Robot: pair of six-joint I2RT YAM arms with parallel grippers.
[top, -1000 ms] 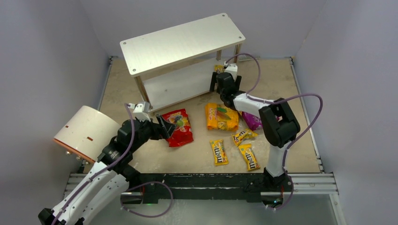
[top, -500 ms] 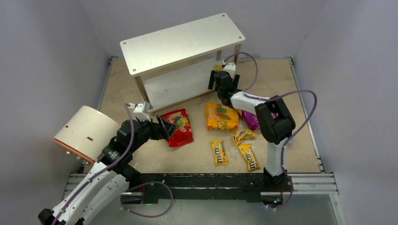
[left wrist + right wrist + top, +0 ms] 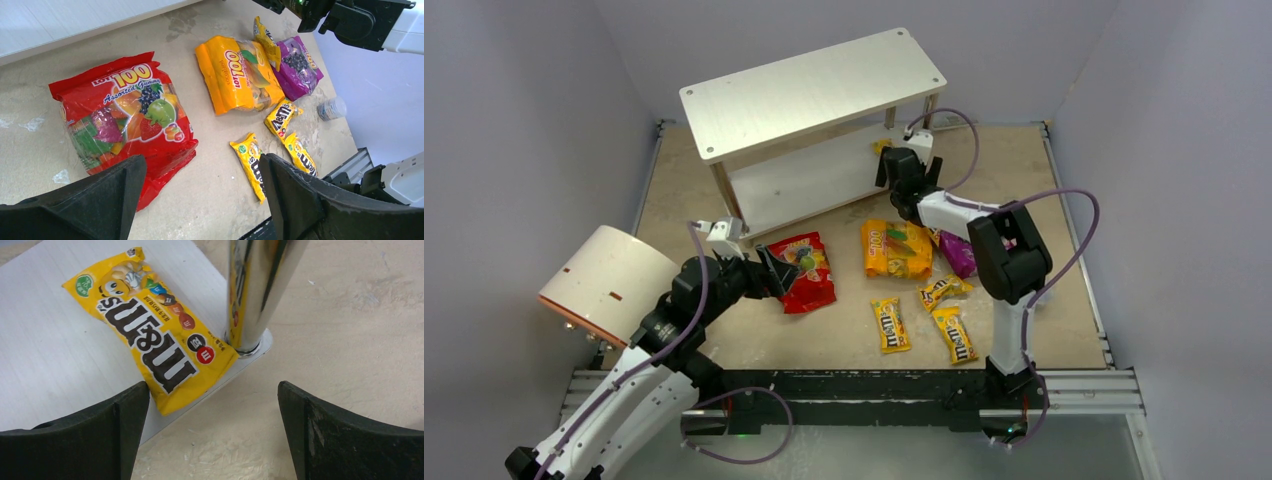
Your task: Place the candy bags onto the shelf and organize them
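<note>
The shelf (image 3: 812, 90) stands at the back. On its lower board (image 3: 50, 350), beside a metal post (image 3: 257, 290), lies one yellow M&M's packet (image 3: 150, 327). My right gripper (image 3: 212, 400) hangs open just short of that packet, nothing between its fingers; seen from above, the right gripper (image 3: 894, 160) is at the shelf's right end. A red bag (image 3: 125, 112), an orange bag (image 3: 240, 75), a purple bag (image 3: 297, 67) and loose M&M's packets (image 3: 252, 162) lie on the table. My left gripper (image 3: 200, 165) is open over the red bag's (image 3: 807, 270) near corner.
A cream cylinder with orange trim (image 3: 609, 283) lies at the left beside my left arm. A small clear jar with a white lid (image 3: 331, 107) sits right of the purple bag. Grey walls close in the table on three sides.
The right gripper has crept slightly toward the shelf's right post and its elbow has swung left. The left arm and the bags have not moved.
</note>
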